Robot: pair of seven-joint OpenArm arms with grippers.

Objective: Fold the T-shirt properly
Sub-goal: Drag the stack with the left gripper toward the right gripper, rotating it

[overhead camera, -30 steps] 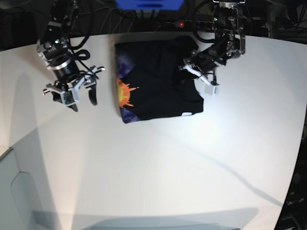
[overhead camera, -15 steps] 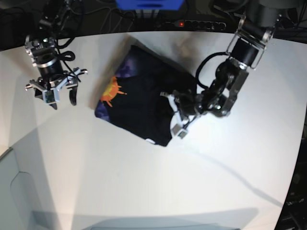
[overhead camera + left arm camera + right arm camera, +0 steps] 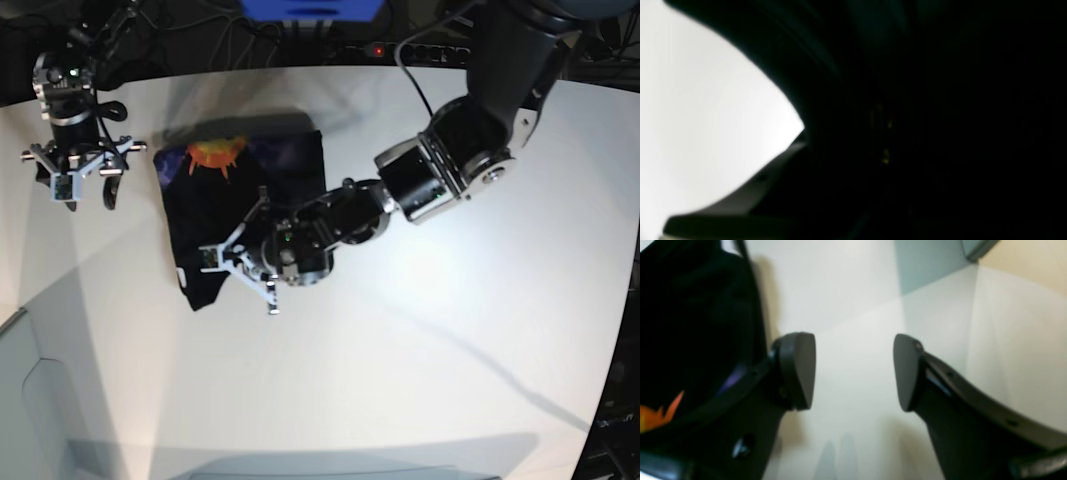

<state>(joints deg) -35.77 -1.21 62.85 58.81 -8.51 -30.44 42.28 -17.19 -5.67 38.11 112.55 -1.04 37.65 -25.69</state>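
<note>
Showing no legible writing: T-shirt (image 3: 255,200) print.

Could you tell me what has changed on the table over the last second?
The left gripper has reached far across the table and dragged the folded T-shirt leftward in the base view, turning it so the orange sun print now faces the far edge. The right gripper drew back toward the table's left edge, open and empty as before. The shirt stayed folded.

T-shirt (image 3: 240,215) folded on table (image 3: 420,330) | L gripper (image 3: 238,268) on hem | R gripper (image 3: 78,180) apart
</note>
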